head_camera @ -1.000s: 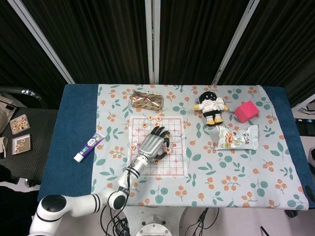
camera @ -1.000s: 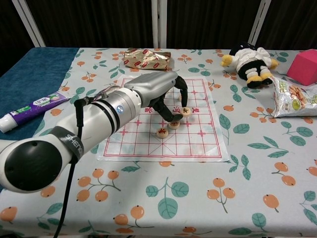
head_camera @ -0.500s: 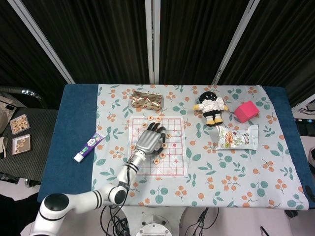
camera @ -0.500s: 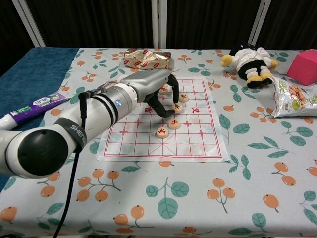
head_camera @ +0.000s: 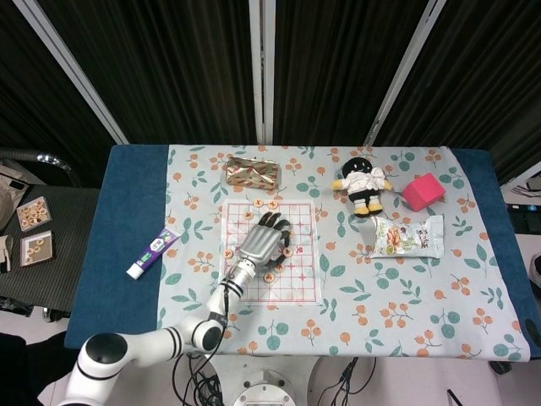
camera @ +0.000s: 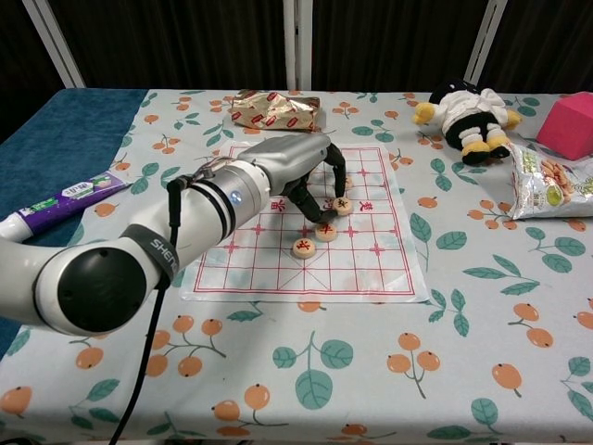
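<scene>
Fingers (camera: 317,206) of my left hand (camera: 295,167) are curling down over the chess board (camera: 371,264), tips touching a chess piece (camera: 342,206); I cannot tell whether it is gripped.

Chess piece characters (camera: 325,232) too small to read; robot hand (camera: 295,170) hides pieces beneath; toothpaste tube (camera: 56,206) cut by left edge

Left arm stretched forward; left robot hand (camera: 298,171) palm down, fingers (camera: 326,215) curled downward, tips low, apart.
</scene>
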Action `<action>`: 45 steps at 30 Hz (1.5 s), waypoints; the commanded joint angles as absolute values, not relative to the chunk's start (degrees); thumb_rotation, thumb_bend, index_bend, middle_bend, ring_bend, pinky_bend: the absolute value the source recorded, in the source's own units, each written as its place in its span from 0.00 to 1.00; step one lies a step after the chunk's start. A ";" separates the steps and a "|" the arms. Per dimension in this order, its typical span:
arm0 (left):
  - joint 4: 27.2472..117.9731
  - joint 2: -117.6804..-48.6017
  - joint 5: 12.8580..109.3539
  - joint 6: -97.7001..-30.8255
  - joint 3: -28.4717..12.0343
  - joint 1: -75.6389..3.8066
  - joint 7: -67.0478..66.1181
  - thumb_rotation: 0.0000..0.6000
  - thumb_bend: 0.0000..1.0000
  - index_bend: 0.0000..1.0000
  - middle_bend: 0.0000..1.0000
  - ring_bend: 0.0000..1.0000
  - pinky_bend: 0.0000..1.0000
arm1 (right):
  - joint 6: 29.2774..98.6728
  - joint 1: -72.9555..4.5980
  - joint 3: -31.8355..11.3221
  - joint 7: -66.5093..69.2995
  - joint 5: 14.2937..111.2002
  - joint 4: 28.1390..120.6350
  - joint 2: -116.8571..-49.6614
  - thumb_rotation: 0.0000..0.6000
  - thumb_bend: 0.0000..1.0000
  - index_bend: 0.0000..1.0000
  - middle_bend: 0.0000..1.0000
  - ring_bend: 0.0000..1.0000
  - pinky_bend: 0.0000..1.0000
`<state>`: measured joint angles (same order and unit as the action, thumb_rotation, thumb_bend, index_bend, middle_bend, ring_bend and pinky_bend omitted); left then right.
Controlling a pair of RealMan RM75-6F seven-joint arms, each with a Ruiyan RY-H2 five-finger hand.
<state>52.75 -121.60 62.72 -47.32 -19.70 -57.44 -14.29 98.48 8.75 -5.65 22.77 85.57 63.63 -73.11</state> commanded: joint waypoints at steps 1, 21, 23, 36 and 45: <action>52.27 -121.91 62.88 -47.20 -19.65 -57.61 -13.88 1.00 0.32 0.50 0.16 0.00 0.03 | 98.37 8.70 -5.65 22.86 85.58 63.52 -73.18 1.00 0.15 0.00 0.00 0.00 0.00; 52.16 -121.54 64.59 -47.95 -19.24 -57.45 -11.62 1.00 0.31 0.34 0.16 0.00 0.03 | 98.55 8.84 -5.70 22.91 85.59 63.43 -73.18 1.00 0.15 0.00 0.00 0.00 0.00; 53.85 -120.58 65.22 -48.92 -19.25 -57.17 -11.67 1.00 0.31 0.34 0.16 0.00 0.03 | 98.74 8.85 -5.78 22.86 85.62 63.58 -73.09 1.00 0.15 0.00 0.00 0.00 0.00; 93.10 -92.36 76.01 -78.31 -7.53 -35.79 -25.52 1.00 0.28 0.27 0.17 0.00 0.04 | 96.85 6.49 -5.05 19.57 87.88 65.97 -72.97 1.00 0.14 0.00 0.00 0.00 0.00; 91.16 -78.37 87.37 -96.58 5.24 -18.52 -18.04 1.00 0.25 0.22 0.16 0.00 0.04 | 92.33 3.11 -3.10 11.34 90.77 70.97 -72.15 1.00 0.10 0.00 0.00 0.00 0.00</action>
